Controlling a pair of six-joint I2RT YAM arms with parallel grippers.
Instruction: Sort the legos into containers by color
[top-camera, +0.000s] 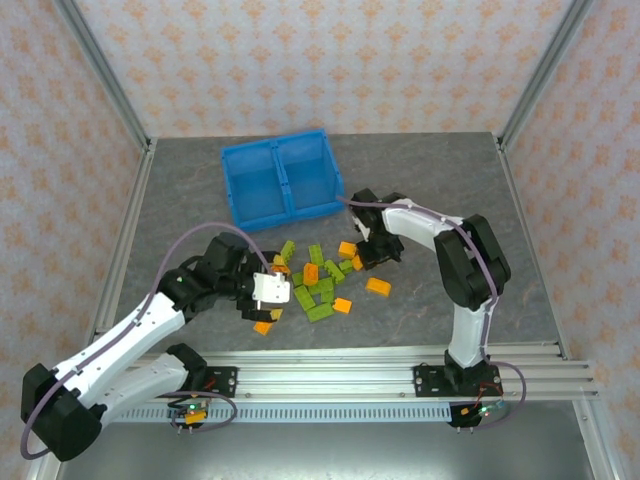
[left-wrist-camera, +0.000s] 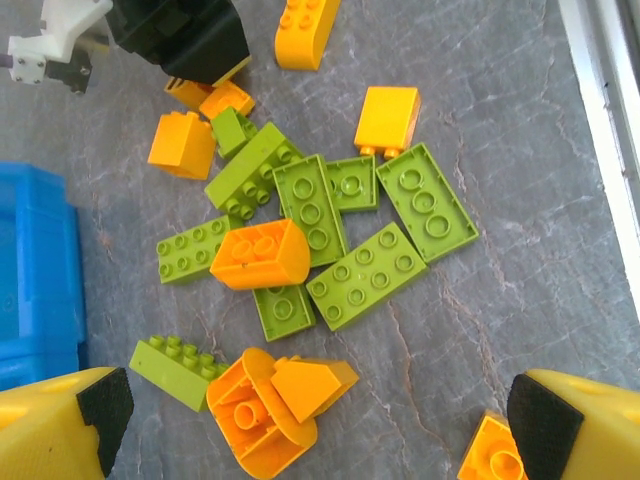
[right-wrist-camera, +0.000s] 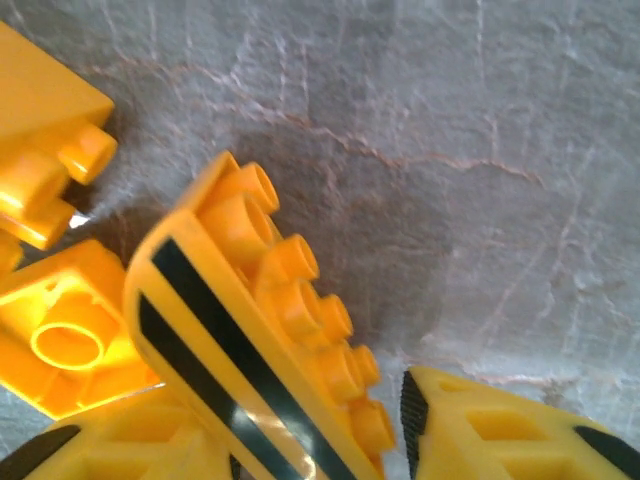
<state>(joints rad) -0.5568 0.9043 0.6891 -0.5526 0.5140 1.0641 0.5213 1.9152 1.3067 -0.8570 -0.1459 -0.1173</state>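
Observation:
Lime green and orange legos (top-camera: 320, 278) lie scattered in a pile on the grey table in front of the blue two-compartment bin (top-camera: 280, 180); no brick shows inside either compartment. My left gripper (top-camera: 265, 300) hovers open at the pile's near left. Its fingers (left-wrist-camera: 90, 420) stand wide either side of two touching orange pieces (left-wrist-camera: 270, 410), with green plates (left-wrist-camera: 365, 275) beyond. My right gripper (top-camera: 365, 252) is low at the pile's right end. An orange brick with black stripes (right-wrist-camera: 250, 340) leans tilted against its left finger, a narrow gap from the right pad (right-wrist-camera: 412, 410).
The bin's edge (left-wrist-camera: 40, 270) is at the left of the left wrist view. Loose orange bricks (top-camera: 378, 287) lie right of the pile, and more orange bricks (right-wrist-camera: 60, 340) crowd the right gripper. An aluminium rail (top-camera: 330, 365) runs along the near edge; patterned walls enclose the table.

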